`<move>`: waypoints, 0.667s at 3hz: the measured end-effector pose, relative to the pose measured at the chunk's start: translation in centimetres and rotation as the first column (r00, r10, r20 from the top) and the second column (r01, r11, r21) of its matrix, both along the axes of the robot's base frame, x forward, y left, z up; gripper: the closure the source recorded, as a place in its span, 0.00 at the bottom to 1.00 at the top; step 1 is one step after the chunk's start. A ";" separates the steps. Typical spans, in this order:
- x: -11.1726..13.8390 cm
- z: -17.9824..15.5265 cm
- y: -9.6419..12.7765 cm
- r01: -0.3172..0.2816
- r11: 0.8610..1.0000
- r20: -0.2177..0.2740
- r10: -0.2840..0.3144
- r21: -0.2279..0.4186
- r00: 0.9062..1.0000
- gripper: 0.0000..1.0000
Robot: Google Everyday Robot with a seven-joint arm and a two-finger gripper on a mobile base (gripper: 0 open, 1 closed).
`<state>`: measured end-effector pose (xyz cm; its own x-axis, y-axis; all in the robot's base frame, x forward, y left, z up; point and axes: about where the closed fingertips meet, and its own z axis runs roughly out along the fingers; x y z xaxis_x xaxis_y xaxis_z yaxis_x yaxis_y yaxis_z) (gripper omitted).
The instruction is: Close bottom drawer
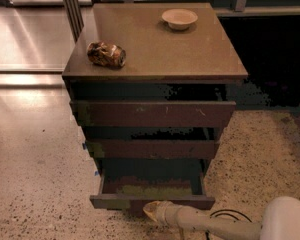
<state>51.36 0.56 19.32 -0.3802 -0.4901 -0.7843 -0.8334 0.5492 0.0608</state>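
The bottom drawer [152,202] is the lowest and narrowest of three dark brown drawers in the cabinet. It stands partly pulled out, with a strip of its greenish-grey floor [150,188] showing. My gripper [151,211] is at the end of a pale arm that reaches in from the lower right. Its tip rests against the lower middle of the drawer's front.
The cabinet top [155,44] carries a crumpled can [106,54] at the left and a small white bowl [179,18] at the back. The two wider drawers [152,114] above are slightly open. Speckled floor [35,184] lies at the left, a dark area at the right.
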 end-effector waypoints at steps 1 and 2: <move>3.0 0.3 -0.9 0.041 0.999 0.034 -0.041 -0.002 0.999 1.00; 6.0 0.8 -2.0 0.091 0.996 0.053 -0.092 0.010 0.994 1.00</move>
